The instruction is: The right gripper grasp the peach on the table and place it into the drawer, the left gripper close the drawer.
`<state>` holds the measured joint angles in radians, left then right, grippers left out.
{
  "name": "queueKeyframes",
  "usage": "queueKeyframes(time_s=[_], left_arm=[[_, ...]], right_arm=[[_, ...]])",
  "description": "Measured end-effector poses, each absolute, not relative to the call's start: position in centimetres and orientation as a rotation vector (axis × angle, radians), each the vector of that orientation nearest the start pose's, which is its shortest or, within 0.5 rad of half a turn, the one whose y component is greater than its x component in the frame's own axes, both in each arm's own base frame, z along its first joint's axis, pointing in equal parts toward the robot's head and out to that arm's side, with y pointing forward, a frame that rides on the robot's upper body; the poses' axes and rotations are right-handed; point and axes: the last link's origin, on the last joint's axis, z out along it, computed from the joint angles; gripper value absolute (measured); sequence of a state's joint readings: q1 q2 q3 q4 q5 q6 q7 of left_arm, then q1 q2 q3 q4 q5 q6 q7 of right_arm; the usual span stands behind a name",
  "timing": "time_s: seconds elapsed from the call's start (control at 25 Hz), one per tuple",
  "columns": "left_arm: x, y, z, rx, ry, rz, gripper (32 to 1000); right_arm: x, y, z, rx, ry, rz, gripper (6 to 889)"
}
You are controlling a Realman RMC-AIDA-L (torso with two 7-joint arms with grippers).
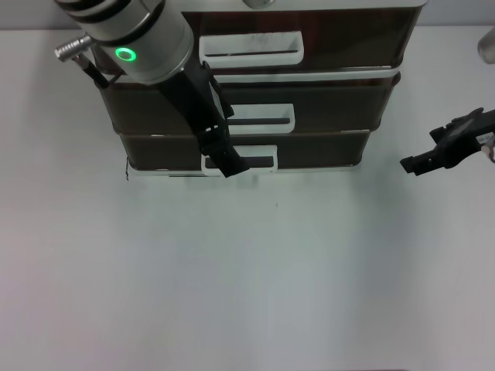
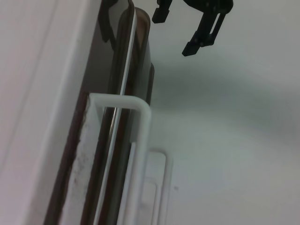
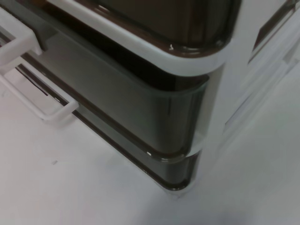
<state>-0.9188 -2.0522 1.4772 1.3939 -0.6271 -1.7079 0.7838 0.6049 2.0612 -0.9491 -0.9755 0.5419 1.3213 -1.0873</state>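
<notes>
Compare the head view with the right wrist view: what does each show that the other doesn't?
Only the head view shows both arms: the left hand reaching down across the drawer fronts, its tip at the lowest handle, and the right hand hanging off to the right of the drawer unit, apart from it. Only the right wrist view shows the unit's rounded corner close up, meeting the table. Both share the stacked smoky-brown drawers, a white loop handle and bare white table. No peach appears in either.
</notes>
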Motion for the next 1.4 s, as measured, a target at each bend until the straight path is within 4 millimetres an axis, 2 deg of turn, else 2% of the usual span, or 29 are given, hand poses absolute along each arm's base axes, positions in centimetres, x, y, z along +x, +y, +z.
queueKeyframes(time_s=[0.56, 1.0, 1.4], left_arm=[[-5.9, 36.4, -0.6, -2.86, -0.146, 0.622, 884], [-5.5, 35.1, -0.8, -2.932, -0.137, 0.665, 884], [-5.3, 35.0, -0.6, -2.93, -0.131, 0.662, 884]], right_arm=[[28.0, 37.8, 2.8, -2.522, 0.912, -0.291, 826], [27.9, 37.8, 2.8, -2.523, 0.912, -0.29, 826], [27.8, 37.8, 2.8, -2.528, 0.911, -0.291, 826]])
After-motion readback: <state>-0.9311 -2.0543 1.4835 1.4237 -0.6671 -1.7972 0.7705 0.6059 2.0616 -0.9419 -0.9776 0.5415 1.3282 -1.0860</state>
